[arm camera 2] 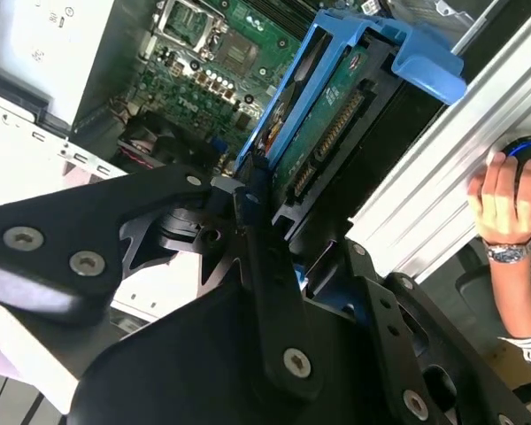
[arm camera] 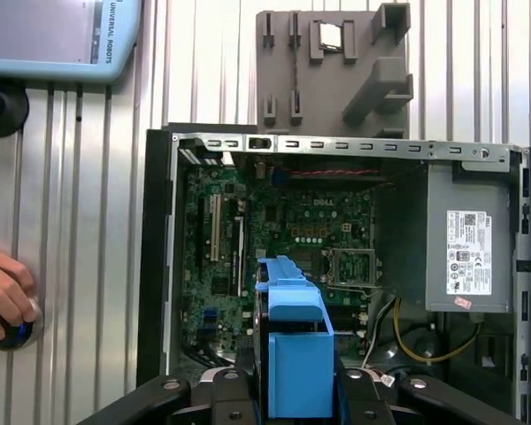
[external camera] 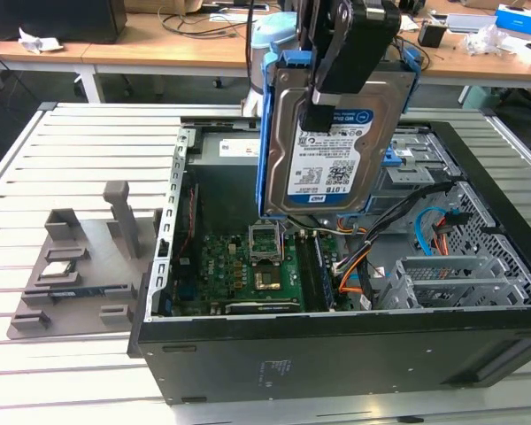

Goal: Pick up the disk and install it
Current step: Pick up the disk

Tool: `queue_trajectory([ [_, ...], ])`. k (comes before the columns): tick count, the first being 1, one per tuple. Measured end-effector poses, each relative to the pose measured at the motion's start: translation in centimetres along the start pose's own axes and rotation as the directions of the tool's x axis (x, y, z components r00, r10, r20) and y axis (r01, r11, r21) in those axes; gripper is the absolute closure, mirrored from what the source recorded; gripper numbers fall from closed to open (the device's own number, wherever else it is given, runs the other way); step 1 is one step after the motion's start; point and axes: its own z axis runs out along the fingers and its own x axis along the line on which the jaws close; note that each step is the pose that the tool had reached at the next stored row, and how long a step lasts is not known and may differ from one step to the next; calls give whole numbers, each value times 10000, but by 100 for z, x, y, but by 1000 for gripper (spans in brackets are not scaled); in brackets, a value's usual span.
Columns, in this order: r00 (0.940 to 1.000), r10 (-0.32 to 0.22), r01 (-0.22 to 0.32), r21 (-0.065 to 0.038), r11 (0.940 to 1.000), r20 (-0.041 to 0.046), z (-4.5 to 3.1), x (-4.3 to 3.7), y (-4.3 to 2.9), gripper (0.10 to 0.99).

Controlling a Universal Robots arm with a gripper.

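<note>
Here, the end effector [external camera: 323, 108] clamps the flat silver disk [external camera: 334, 173] (blue plastic frame [external camera: 267, 133]).

The case [external camera: 336, 354] is open from above, though the disk [external camera: 332, 164] is held upright over the motherboard [external camera: 239, 266], clear of it. The side at the exterior view's right is crowded by orange and blue cables [external camera: 418, 232] and a metal cage [external camera: 460, 274]. Beside the case, room on the table [external camera: 80, 142] is taken by a grey fixture [external camera: 71, 274] and a person's hand [arm camera: 2, 297].
</note>
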Motion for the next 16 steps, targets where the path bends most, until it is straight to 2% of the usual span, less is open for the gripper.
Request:
queue_trajectory([
  [8,10000,1,-1,0,10000,0,6,252,6,722],
  [9,10000,0,0,0,10000,0,7,304,7,722],
  [10,10000,-3,3,1,10000,53,8,350,8,722],
  [11,9998,-12,12,5,10000,211,7,386,8,722],
  [12,9991,-24,23,10,10000,427,8,427,9,722],
  [13,9989,-25,25,11,10000,475,7,446,10,722],
  [16,9986,267,-268,11,9996,467,12,465,10,722],
])
